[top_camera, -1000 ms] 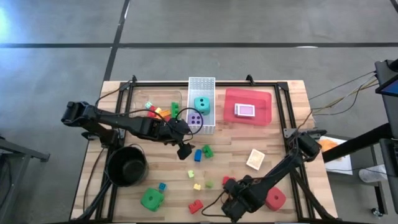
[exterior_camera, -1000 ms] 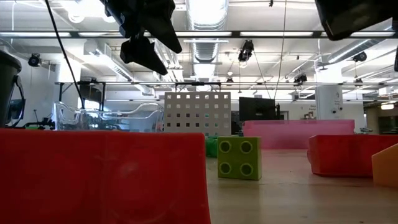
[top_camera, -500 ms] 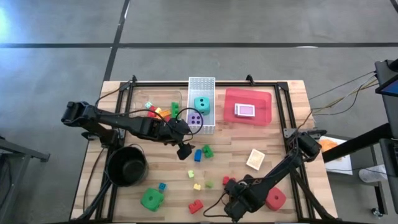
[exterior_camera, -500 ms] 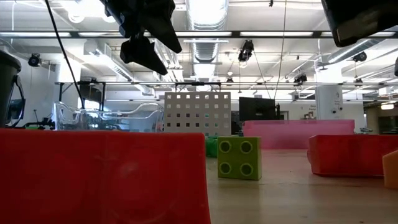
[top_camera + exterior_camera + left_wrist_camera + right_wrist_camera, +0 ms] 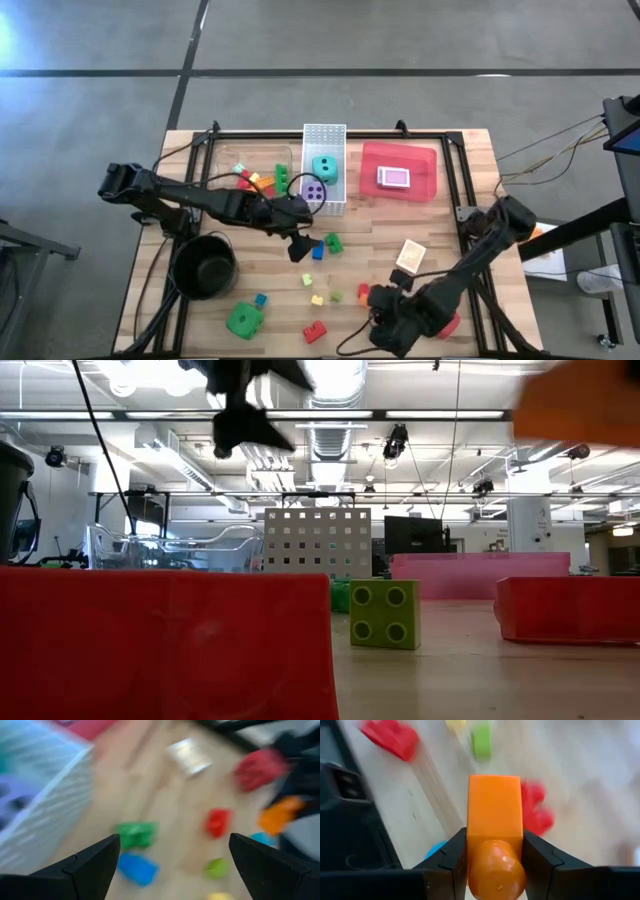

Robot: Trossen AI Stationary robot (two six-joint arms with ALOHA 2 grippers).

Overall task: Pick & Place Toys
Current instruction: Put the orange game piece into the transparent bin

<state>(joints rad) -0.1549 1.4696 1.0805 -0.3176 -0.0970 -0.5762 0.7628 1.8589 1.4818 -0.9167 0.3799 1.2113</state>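
the right gripper is clamped on an orange brick, one dark finger on each side of it, and is lifted off the worktop near its front edge, right of centre. on the wood around it lie a red brick just beside the gripper and a red die half hidden under the right arm at the front right corner. a small card pack lies towards the right edge, partly in the arm's line.

the left gripper hangs over the middle of the worktop with its fingers spread wide apart and nothing between them. just beside it are a blue brick and a green brick; further towards the front edge are small yellow and green bricks, a red brick, a green die and a small blue brick.

a round black pot stands near the left edge. along the back edge sit a clear bin with mixed bricks, a white perforated basket holding a teal die and a purple die, and a red tray with a card pack in it.
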